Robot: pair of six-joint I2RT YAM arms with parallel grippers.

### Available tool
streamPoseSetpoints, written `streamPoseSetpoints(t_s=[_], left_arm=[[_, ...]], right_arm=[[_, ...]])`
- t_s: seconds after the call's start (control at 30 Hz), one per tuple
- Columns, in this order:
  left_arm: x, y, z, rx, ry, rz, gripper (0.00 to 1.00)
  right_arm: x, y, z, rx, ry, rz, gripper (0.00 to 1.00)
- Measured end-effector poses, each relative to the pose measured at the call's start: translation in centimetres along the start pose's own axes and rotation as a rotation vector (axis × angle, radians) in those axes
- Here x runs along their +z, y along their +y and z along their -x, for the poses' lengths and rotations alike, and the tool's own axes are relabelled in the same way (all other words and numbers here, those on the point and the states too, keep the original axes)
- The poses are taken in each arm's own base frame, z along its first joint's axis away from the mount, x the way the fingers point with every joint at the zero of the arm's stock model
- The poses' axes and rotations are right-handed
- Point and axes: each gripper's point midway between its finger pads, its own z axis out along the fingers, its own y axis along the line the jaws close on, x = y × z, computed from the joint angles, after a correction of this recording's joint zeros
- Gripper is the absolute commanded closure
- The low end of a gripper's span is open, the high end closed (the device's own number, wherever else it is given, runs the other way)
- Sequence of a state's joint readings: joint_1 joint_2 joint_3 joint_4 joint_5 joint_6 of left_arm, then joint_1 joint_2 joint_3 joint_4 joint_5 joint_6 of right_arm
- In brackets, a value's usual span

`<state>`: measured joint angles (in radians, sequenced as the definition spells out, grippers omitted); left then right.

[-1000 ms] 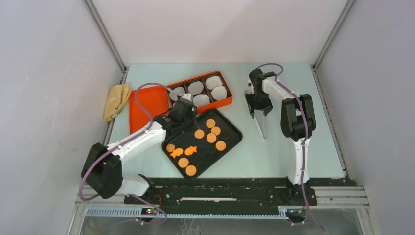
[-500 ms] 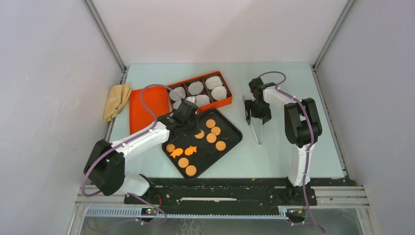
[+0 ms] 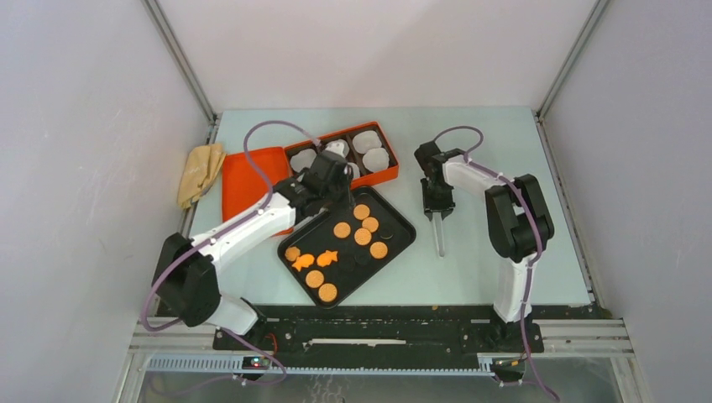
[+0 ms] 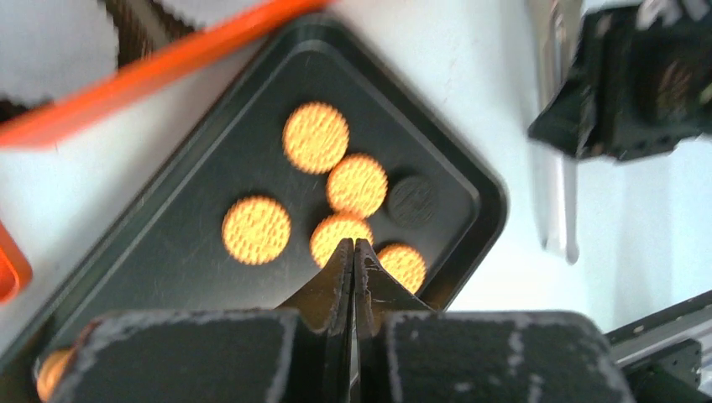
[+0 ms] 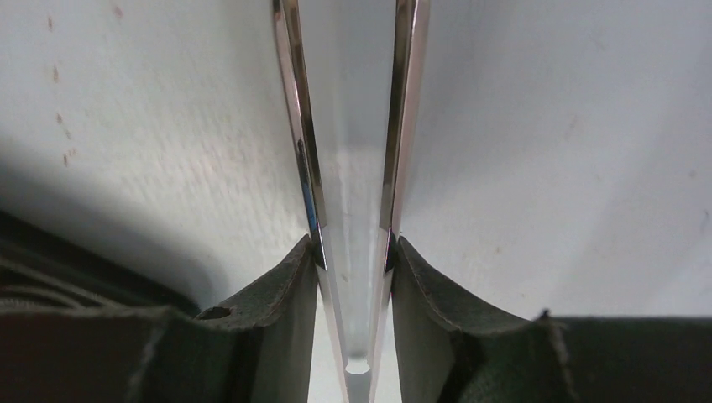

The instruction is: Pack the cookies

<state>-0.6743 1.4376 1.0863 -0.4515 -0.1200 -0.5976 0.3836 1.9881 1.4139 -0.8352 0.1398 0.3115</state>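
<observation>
Top external, left gripper (image 3: pixel 340 189) pinched closed, moved toward box (image 3: pixel 378 179), right gripper (image 3: pixel 437 206) clamping tongs (image 3: pixel 438 237).

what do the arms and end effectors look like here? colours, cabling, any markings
Left arm and right arm: white link shells, black joint housings, a lilac cable looping along each. Left end effector and right end effector: black, dark tapered fingers, edges scuffed pale. No markings readable.

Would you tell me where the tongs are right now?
In the top view, the tongs lie right of the black tray, gripped by the right gripper.
</observation>
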Motion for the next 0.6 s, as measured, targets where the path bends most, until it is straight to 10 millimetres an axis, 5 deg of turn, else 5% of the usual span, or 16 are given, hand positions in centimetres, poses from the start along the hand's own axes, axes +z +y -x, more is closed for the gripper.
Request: streamPoseSetpoints(t_s=[0.27,0.37,0.6], left_arm=[[0.4,-5.3,7.7,0.038,-0.142,-0.099,0.96],[1.6,-6.4,8.2,0.043,-0.142,-0.138,0.96],[3.8,-8.5,7.9,0.06,-0.123,-0.237,0.95]], right_arm=[[-6.6,0.0,1.0,-0.028,-0.157,0.055,0.6],[-9.2,0.5,1.3,-0.035,-0.217,0.112,0.6],[-11.8,3.3,0.3,-0.096,-0.224,0.314,0.6]])
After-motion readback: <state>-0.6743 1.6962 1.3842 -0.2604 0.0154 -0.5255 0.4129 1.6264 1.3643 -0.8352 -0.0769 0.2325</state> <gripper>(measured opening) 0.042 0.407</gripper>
